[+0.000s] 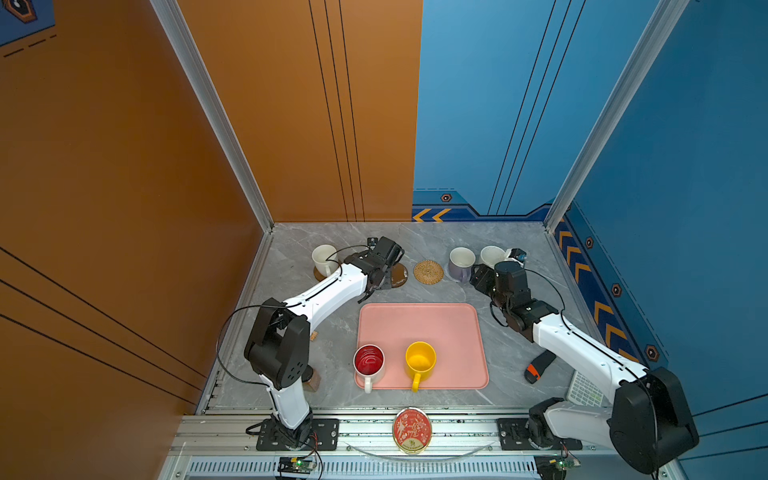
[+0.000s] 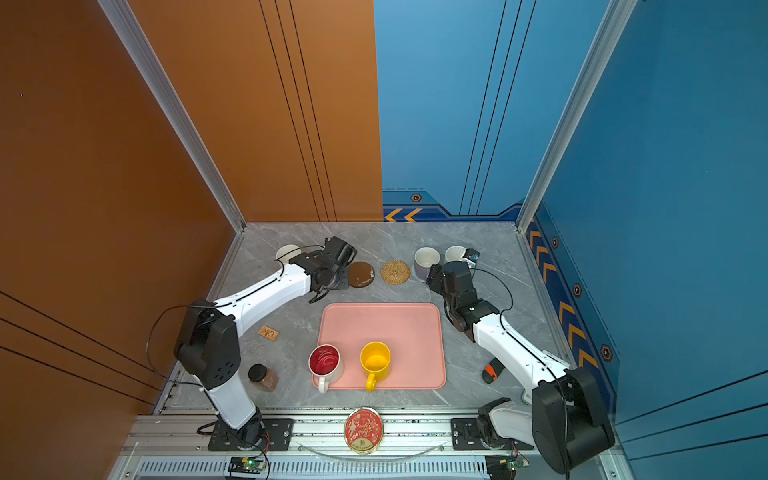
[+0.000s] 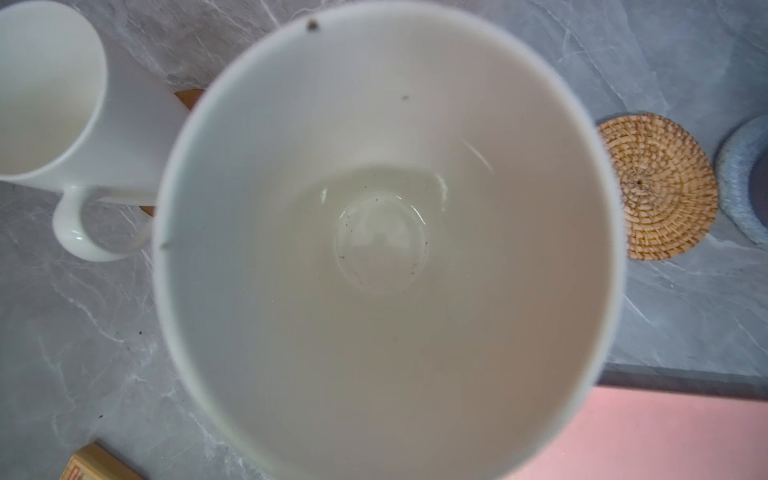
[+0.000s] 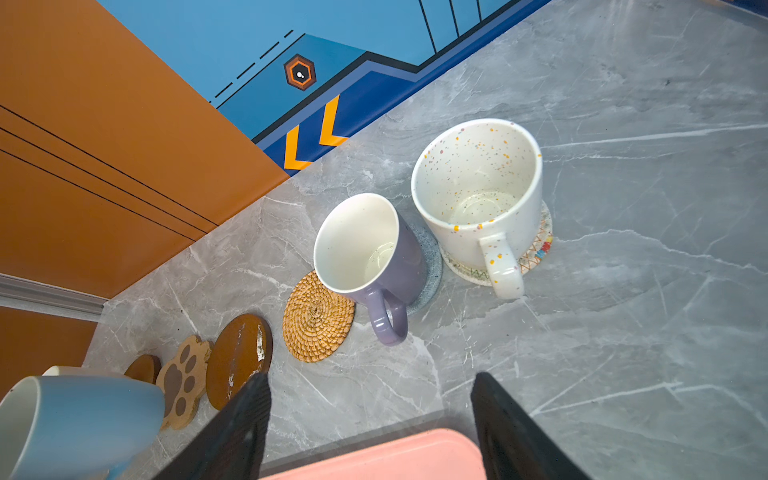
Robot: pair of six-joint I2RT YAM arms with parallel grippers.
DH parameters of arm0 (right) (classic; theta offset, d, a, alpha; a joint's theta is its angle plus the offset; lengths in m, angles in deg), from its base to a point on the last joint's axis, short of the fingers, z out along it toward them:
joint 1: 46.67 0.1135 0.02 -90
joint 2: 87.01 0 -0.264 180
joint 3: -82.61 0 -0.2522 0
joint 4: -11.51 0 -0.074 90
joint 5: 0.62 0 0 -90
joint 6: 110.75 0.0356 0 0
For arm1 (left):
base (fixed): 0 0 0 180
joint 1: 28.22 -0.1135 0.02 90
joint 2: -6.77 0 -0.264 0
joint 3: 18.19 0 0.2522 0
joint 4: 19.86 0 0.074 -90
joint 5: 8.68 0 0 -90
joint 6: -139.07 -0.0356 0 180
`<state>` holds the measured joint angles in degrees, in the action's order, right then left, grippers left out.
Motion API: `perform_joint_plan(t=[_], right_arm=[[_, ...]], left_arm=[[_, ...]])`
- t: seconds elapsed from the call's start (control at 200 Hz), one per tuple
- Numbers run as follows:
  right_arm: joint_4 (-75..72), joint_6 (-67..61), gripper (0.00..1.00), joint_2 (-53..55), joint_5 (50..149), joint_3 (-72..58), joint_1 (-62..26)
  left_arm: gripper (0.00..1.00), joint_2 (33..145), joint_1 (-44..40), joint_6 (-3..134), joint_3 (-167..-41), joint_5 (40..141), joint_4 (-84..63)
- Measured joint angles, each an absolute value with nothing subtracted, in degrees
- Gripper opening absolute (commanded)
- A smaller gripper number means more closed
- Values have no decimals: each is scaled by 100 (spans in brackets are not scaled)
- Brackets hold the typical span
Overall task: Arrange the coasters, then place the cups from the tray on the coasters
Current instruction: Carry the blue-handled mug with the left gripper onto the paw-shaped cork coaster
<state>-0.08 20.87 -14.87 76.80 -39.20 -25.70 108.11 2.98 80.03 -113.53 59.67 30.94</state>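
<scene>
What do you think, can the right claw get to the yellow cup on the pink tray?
Probably yes. The right claw is open and empty near the far edge of the tray, whose bare middle lies between it and the yellow cup. The red-inside cup stands apart, beside it.

Robot lab cell; aluminium frame point(image 1: 214, 112), printed panels point(image 1: 519, 104), 2 rail-mounted arms point(image 1: 328, 291) point(image 1: 582, 353).
</scene>
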Motion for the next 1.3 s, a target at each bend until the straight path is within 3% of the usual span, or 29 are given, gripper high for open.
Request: perform_joint_plan(t=[0.456, 1.302], right_arm=[[-10, 2087, 75, -1319, 7730, -3888, -2570], [-12, 2087, 74, -1247, 7765, -3805, -2568]], left_arm=[[0, 11434, -238, 7787, -11624, 6098, 3076], [0, 11910, -487, 7693, -11945, 6317, 2974]])
